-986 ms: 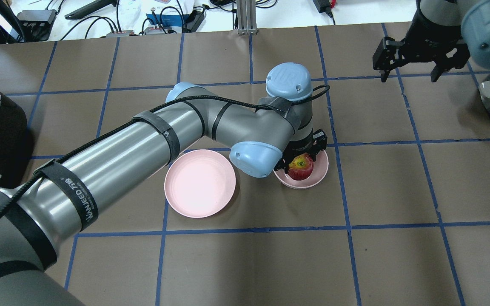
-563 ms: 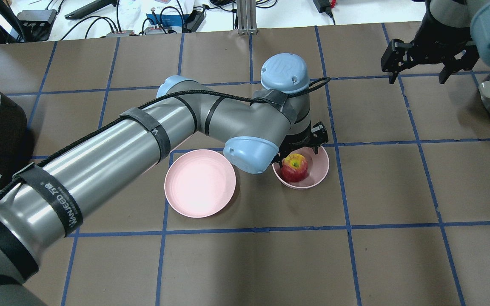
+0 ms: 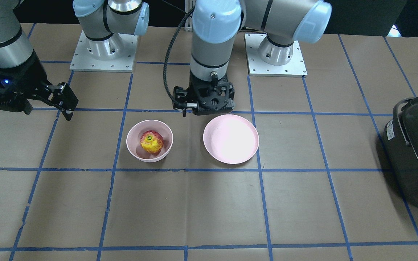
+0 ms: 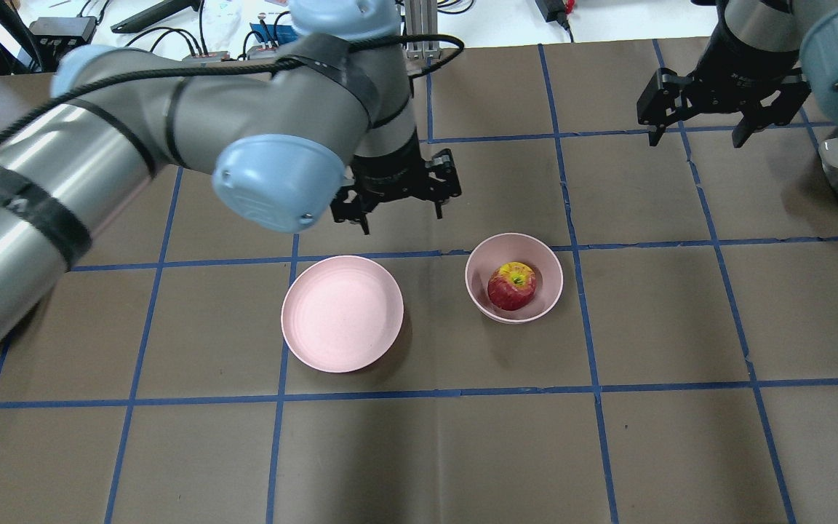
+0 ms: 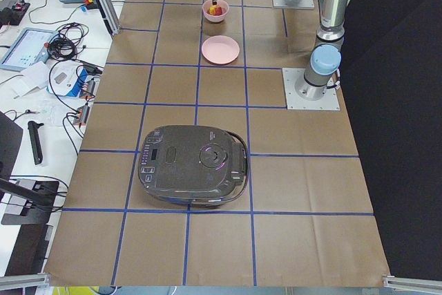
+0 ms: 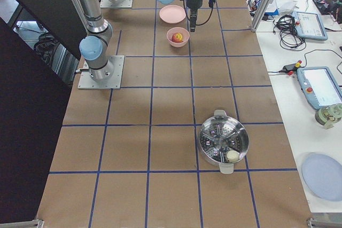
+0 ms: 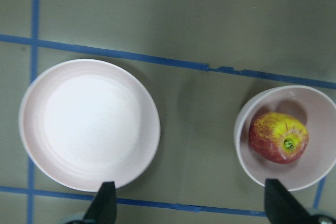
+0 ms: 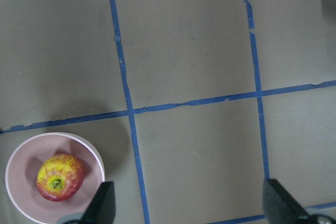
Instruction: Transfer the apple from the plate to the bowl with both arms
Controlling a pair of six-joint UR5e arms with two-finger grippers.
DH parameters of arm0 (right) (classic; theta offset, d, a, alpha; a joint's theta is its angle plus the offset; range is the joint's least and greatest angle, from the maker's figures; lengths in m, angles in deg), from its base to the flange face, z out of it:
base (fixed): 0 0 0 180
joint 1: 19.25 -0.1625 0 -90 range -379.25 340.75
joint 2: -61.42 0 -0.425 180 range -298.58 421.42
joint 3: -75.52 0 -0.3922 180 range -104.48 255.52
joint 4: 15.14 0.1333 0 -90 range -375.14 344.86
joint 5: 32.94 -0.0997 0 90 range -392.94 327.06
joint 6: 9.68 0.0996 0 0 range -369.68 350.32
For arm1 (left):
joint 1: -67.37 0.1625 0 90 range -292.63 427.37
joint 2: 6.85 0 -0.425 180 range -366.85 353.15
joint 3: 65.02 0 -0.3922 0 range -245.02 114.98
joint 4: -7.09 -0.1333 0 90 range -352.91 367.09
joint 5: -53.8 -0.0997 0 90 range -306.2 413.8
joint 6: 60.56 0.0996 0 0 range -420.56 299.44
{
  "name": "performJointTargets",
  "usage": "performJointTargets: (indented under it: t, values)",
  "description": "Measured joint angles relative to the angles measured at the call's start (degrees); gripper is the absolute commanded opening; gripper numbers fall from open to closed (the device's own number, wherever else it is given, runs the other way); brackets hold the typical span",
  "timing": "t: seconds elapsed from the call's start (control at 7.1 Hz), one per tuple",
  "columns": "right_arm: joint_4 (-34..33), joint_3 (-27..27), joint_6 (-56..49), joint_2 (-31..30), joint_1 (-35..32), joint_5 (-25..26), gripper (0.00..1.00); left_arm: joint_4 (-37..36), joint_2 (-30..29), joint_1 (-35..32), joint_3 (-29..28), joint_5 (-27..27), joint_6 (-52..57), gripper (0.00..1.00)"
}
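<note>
Bowl: held the apple, which sat alone at the bottom with its stem spot turned up and nothing gripping it.
Plate: bare. It lay flat just beside the bowl on the robot's left, not touching it, with a strip of counter between them.
Black cooker: stood at the counter's left end, lid down, contents hidden.
Metal steamer pot: stood at the right end, lidless, with a perforated insert inside. A small pale rounded item lay on the insert; too small to identify.

Left tool: hung raised above the counter near the plate and bowl. Fingers were spread wide with nothing between them. Its wrist view looked straight down on both dishes.
Right tool: raised and well apart from the bowl on the robot's right. Fingers were likewise spread, and it was empty.

Materials: both dishes were pale pink and round. The plate was shallow with a low rim and faint concentric rings. The bowl was deep, narrower and glossy inside. The apple's skin was streaked red over yellow, greenish at the stem. The counter was covered in matte brown sheet, gridded with blue tape that was nicked and wavy in places.
</note>
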Motion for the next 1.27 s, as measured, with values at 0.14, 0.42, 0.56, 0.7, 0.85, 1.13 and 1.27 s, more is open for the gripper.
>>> performJointTargets:
  t: [0.14, 0.42, 0.56, 0.7, 0.85, 1.13, 1.27]
  values:
    - [-0.3, 0.2, 0.3, -0.2, -1.2, -1.3, 1.0, 3.2, 2.6, 3.0, -0.3, -1.7, 6.7, 1.0]
    - [-0.8, 0.4, 1.2, -0.6, -4.3, -1.7, 1.0, 7.2, 6.0, 9.0, -1.1, -2.6, 15.6, 1.0]
    - [-0.8, 0.4, 1.4, -0.8, -5.1, -1.9, 1.0, 9.3, 6.7, 11.2, -2.1, -2.7, 18.3, 1.0]
    - [-0.8, 0.4, 1.7, -0.9, -5.5, -2.0, 1.0, 11.0, 7.1, 12.7, -3.2, -2.7, 19.7, 1.0]
    - [-0.8, 0.4, 2.0, -0.9, -6.0, -2.0, 1.0, 11.8, 7.2, 13.7, -3.9, -2.7, 20.3, 1.0]
    - [-0.8, 0.4, 2.3, -0.9, -6.7, -1.9, 1.0, 12.2, 7.3, 14.2, -4.2, -2.7, 20.6, 1.0]
    - [-0.8, 0.4, 2.3, -0.8, -6.8, -1.6, 1.0, 12.2, 7.3, 14.3, -4.2, -2.7, 20.6, 1.0]
